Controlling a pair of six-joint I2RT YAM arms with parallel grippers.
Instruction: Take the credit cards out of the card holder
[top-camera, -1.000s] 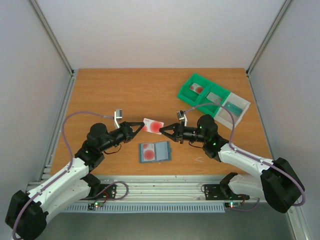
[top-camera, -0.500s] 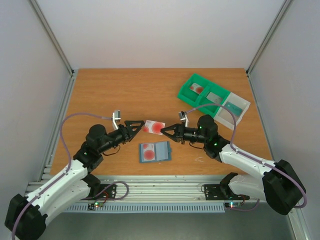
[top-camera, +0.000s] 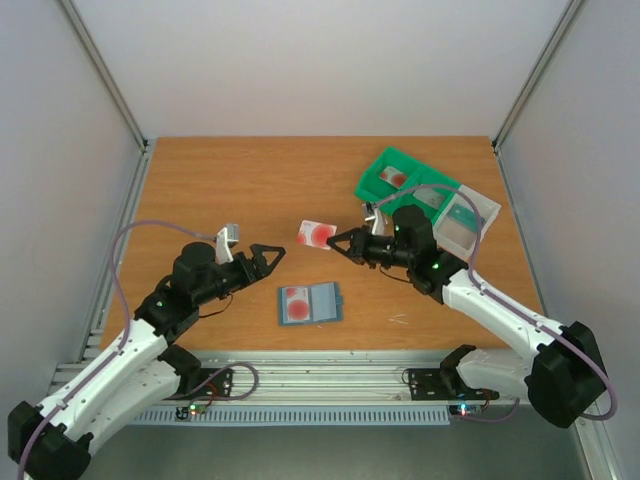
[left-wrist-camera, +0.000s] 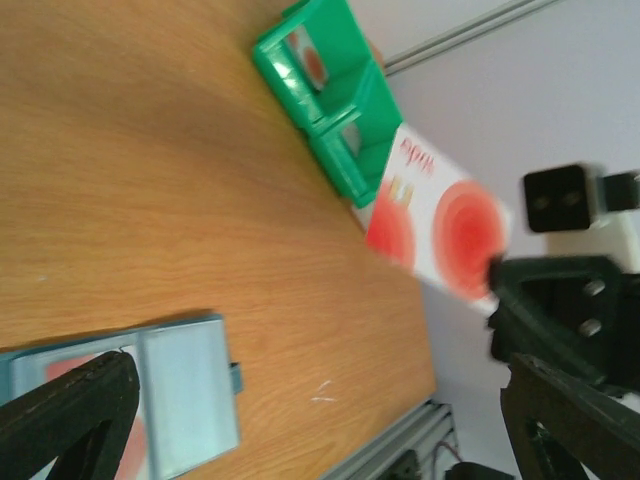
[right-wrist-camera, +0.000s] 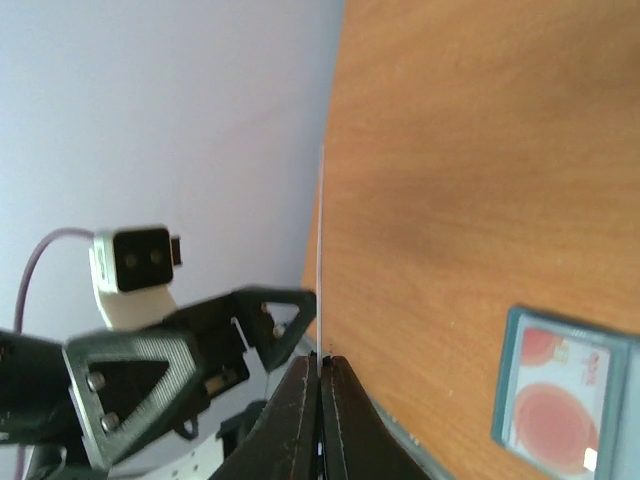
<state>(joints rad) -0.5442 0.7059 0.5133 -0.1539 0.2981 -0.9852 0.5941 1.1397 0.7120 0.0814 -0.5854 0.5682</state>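
Observation:
A white credit card with red circles (top-camera: 317, 234) hangs above the table, with my right gripper (top-camera: 340, 241) shut on its right edge. The right wrist view shows that card edge-on (right-wrist-camera: 320, 250) between the closed fingertips (right-wrist-camera: 322, 362). My left gripper (top-camera: 268, 262) stands open and holds nothing, a short way left of the card. In the left wrist view the card (left-wrist-camera: 437, 228) floats ahead of its wide-spread fingers (left-wrist-camera: 75, 412). The slate-blue card holder (top-camera: 322, 301) lies open on the table below both grippers, and another reddish card (top-camera: 296, 304) shows in its left panel.
A green compartment bin (top-camera: 385, 166) with cards inside joins a white bin (top-camera: 482, 208) at the back right, close behind my right arm. The table's aluminium front rail (top-camera: 320, 372) runs just in front of the card holder.
My left gripper has opened, let go of the card and drawn back to the left. My right gripper has kept the card and carried it back.

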